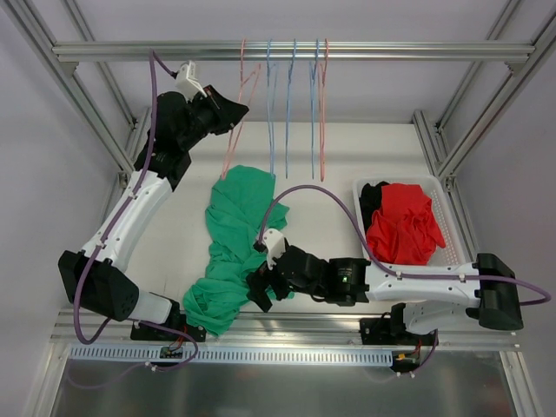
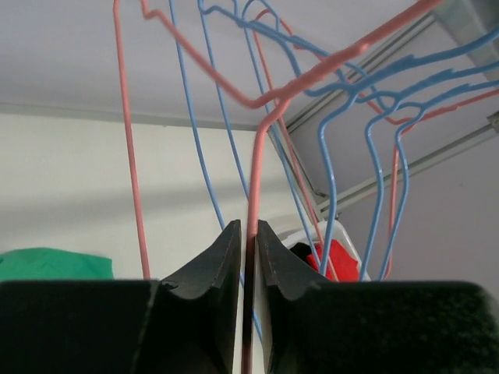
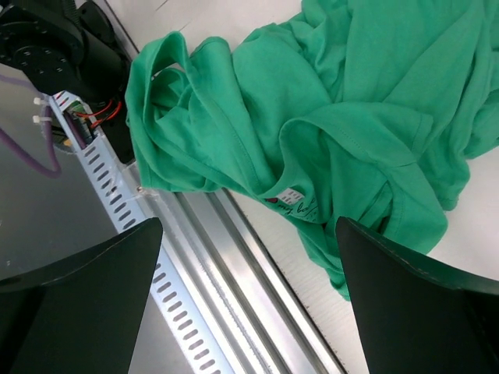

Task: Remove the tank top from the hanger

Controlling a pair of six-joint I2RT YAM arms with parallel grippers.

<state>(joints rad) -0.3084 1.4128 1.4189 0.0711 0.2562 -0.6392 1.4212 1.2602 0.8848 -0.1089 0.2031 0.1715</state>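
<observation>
Left claw [image 2: 248, 227]: pinched shut on pink hanger [image 2: 257, 167]
Right claw [image 1: 261, 294]: wide, over top [image 1: 236, 213]
Top: crumpled, reaching table [image 1: 373, 148] near edge

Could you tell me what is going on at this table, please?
The left pincer is shut on a bare pink hanger up at the rail. The green tank top lies crumpled on the table, off the hanger, with the right pincer open over its near end. Red clothing sits in the white basket.

The white table [image 1: 174, 217] carries a crumpled green tank top [image 1: 234, 230] just below the right gripper [image 1: 261, 289], and a white basket [image 1: 445, 217] off to that gripper's right.
</observation>
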